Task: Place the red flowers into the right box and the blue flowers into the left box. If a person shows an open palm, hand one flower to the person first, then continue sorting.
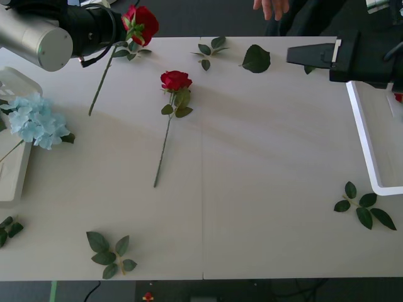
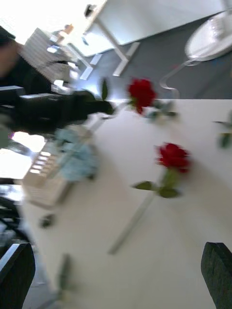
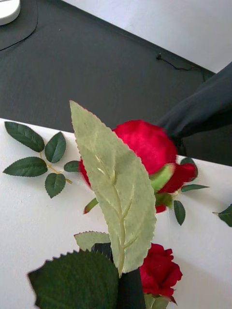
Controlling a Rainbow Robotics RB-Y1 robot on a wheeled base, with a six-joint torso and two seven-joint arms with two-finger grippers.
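Sprigs of loose green leaves (image 1: 110, 251) lie at the near edge of the white tabletop (image 1: 264, 189), no part of the sorting. Farther in, mid-tabletop, one small red artificial rose on a long green stem (image 1: 175, 80) lies flat, not yet sorted. At the left edge, pale blue fluffy flower clusters (image 1: 34, 119) rest across the rim of the off-white shallow left tray (image 1: 12, 179), where blue belongs. At the right edge sits the white thick-rimmed right tray (image 1: 364, 138).

At the far left corner the left gripper (image 1: 121, 30) has its jaws clamped on a second red rose, the lifted one (image 1: 140, 24), its stem hanging clear so it can travel. The right gripper (image 1: 302, 55) hovers by the right tray's far end, jaws apart and empty. Beyond the far edge a person's hand (image 1: 271, 7) shows; whether the palm is offered I cannot tell, so the lifted rose may be meant for it or for the right tray.
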